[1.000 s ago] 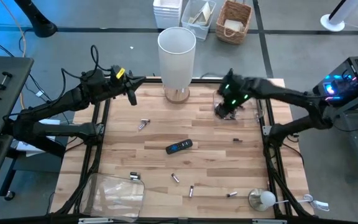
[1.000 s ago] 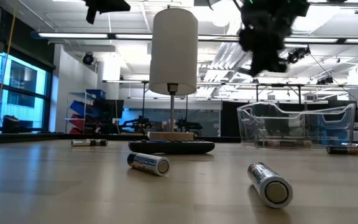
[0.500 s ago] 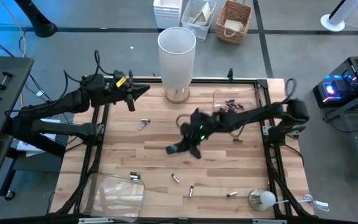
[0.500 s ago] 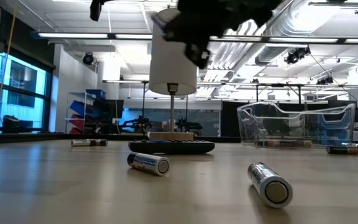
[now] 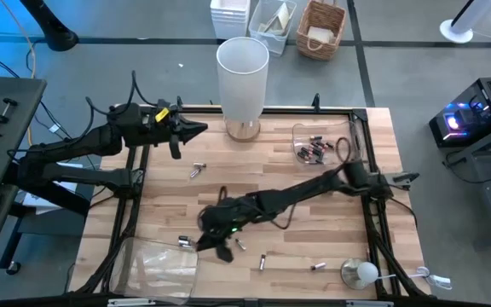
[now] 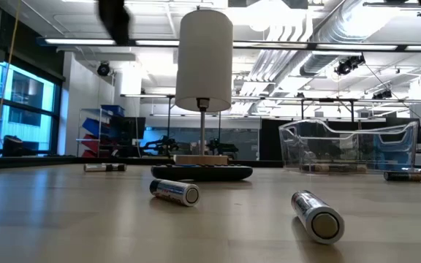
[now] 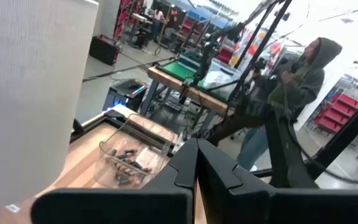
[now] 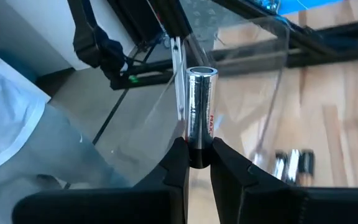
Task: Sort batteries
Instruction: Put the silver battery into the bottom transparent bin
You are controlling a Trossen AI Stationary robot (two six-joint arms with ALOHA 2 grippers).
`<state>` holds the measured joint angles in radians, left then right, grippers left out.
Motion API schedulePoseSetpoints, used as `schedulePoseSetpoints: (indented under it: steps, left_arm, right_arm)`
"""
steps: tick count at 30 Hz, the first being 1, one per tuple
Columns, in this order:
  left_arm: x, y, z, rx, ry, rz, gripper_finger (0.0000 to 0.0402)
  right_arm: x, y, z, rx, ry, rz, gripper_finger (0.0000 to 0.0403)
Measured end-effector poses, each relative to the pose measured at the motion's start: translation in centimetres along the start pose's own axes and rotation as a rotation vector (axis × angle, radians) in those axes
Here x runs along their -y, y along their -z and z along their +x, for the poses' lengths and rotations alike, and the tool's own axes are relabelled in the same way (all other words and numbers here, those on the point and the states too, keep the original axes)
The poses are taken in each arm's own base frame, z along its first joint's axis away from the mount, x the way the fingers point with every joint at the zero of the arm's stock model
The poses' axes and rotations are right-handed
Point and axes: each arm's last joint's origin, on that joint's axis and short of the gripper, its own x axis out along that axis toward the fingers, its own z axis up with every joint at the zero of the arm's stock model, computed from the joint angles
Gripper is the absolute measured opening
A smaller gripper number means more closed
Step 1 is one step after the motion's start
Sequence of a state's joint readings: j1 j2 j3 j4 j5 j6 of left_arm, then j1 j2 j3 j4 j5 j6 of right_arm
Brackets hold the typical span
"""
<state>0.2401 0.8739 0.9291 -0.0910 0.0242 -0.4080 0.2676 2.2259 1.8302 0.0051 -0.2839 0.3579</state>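
Table [image 5: 331,213], right end effector [image 8: 196,163] swung across, apparently gripping battery [image 8: 201,106]

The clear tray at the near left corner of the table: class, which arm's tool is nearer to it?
Right. The right tool, holding a battery, hangs beside the clear tray; the left tool waits far off by the white lamp.

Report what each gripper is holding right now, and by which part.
The right gripper pinches a silvery battery by one end; the rest sticks out past the fingertips. The left gripper, near the lamp, is shut and holds nothing.
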Motion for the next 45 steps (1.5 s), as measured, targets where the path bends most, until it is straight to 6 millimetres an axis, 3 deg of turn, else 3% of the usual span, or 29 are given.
schedulePoseSetpoints:
  steps: [4, 8, 14, 18, 24, 28, 30, 35, 38, 41, 45]
  left_arm:
    - [0.1, -0.2, -0.1, 0.018, 0.010, -0.001, 0.0001]
    - [0.2, -0.3, -0.4, 0.024, 0.013, 0.000, 0.0001]
    - [0.2, -0.3, -0.5, 0.022, 0.011, 0.024, 0.0001]
    - [0.1, -0.3, -0.5, 0.022, 0.010, -0.005, 0.0001]
    - [0.2, -0.3, -0.5, 0.028, 0.001, -0.025, 0.0001]
    - [0.1, -0.1, -0.4, 0.020, -0.022, -0.026, 0.0000]
    - [0.2, 0.0, -0.3, 0.015, -0.022, -0.026, 0.0000]
    - [0.2, 0.6, 0.0, -0.036, -0.030, -0.025, 0.0000]
    - [0.2, 0.9, 0.2, -0.065, -0.034, -0.024, 0.0000]
    - [0.3, 1.2, 0.4, -0.089, -0.035, -0.023, 0.0000]
    - [0.2, 1.5, 0.7, -0.103, -0.037, 0.001, 0.0000]
  right_arm:
    - [0.1, -0.9, 2.7, 0.008, -0.029, -0.037, 0.0038]
    - [-0.2, -0.7, 4.8, -0.014, -0.039, -0.080, 0.0073]
    - [-1.3, 0.0, 6.2, -0.088, -0.022, -0.129, 0.0130]
    - [-1.7, -0.9, 4.9, -0.164, -0.012, -0.200, 0.0168]
    - [-2.3, -2.1, -0.6, -0.431, 0.148, -0.171, 0.0181]
    - [-3.6, 0.0, -2.4, -0.684, 0.204, -0.119, 0.0182]
    - [-5.2, 1.6, -3.0, -0.819, 0.221, -0.091, 0.0182]
    - [-10.3, 7.9, -1.9, -0.988, 0.320, 0.006, 0.0183]
    - [-12.3, 11.0, -1.7, -1.008, 0.473, 0.182, 0.0183]
    - [-12.8, 11.5, -1.4, -0.918, 0.615, 0.459, 0.0183]
    - [-11.6, 9.9, -0.9, -0.705, 0.744, 0.753, 0.0180]
